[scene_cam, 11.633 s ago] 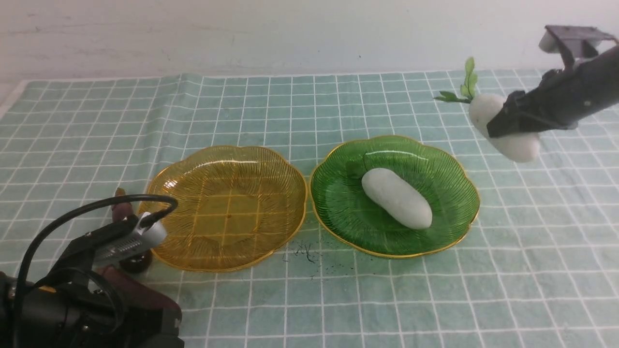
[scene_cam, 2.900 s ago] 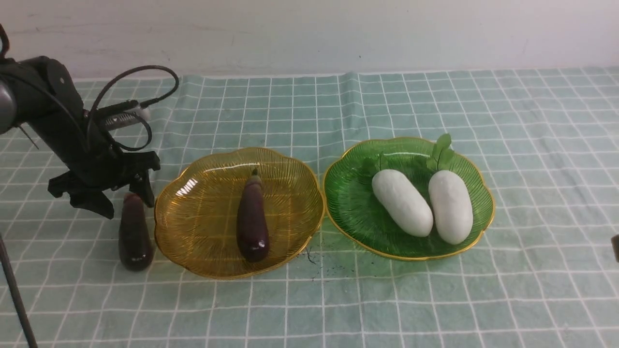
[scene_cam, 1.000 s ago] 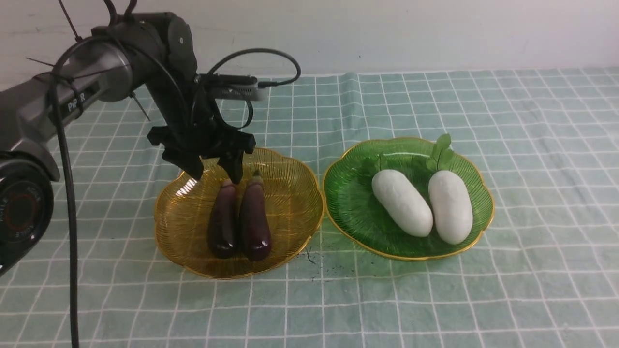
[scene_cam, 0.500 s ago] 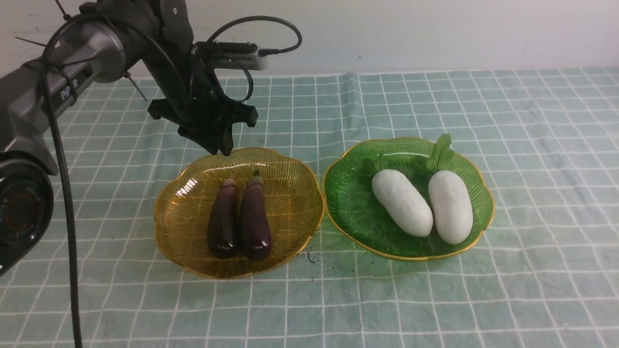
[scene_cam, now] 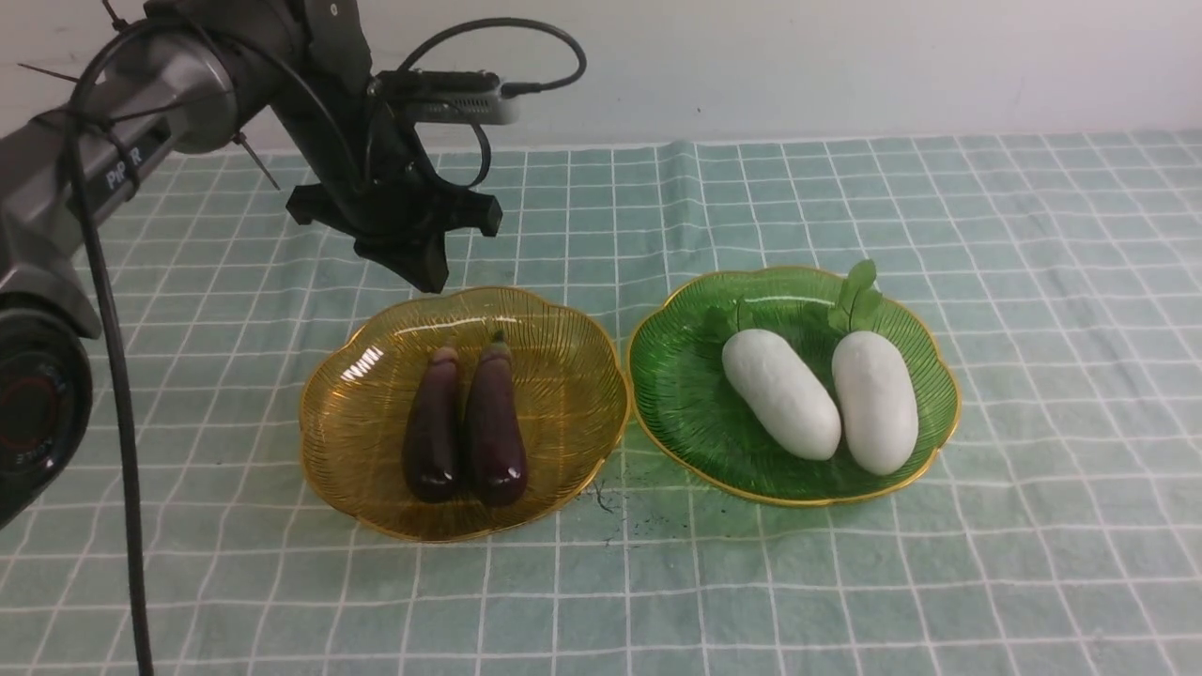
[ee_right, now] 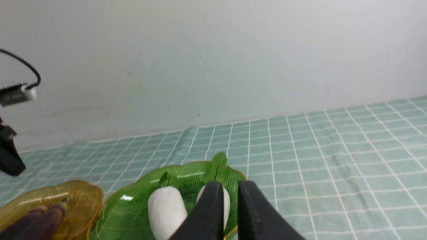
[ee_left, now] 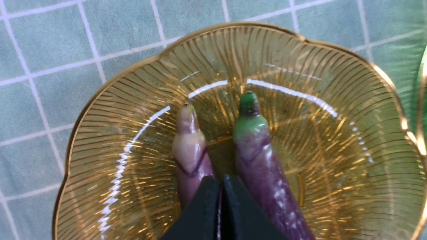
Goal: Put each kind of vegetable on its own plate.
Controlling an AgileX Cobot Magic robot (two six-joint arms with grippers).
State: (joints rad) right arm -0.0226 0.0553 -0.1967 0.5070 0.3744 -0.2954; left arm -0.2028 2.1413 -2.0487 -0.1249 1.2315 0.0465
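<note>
Two dark purple eggplants (scene_cam: 433, 427) (scene_cam: 494, 422) lie side by side on the amber plate (scene_cam: 563, 319). Two white radishes (scene_cam: 779, 392) (scene_cam: 875, 399) lie on the green plate (scene_cam: 676, 394), leaves pointing to the far side. My left gripper (scene_cam: 430, 277) hangs shut and empty above the amber plate's far rim. In the left wrist view its fingertips (ee_left: 220, 181) meet over the gap between the eggplant stems (ee_left: 188, 143) (ee_left: 260, 156). My right gripper (ee_right: 230, 188) does not show in the front view. Its jaws stand narrowly apart, empty, back from the green plate (ee_right: 133, 213).
A green checked cloth (scene_cam: 1033, 376) covers the table, with a raised fold (scene_cam: 676, 160) at the back. A pale wall (scene_cam: 845, 66) closes off the far side. Dark specks (scene_cam: 601, 498) mark the cloth between the plates' near rims. The left arm's cable (scene_cam: 526, 38) loops above its wrist.
The left gripper, open just over the eggplants' stems a second ago, has risen, drawn back toward the far rim and shut empty. Both eggplants stay on the amber plate.
</note>
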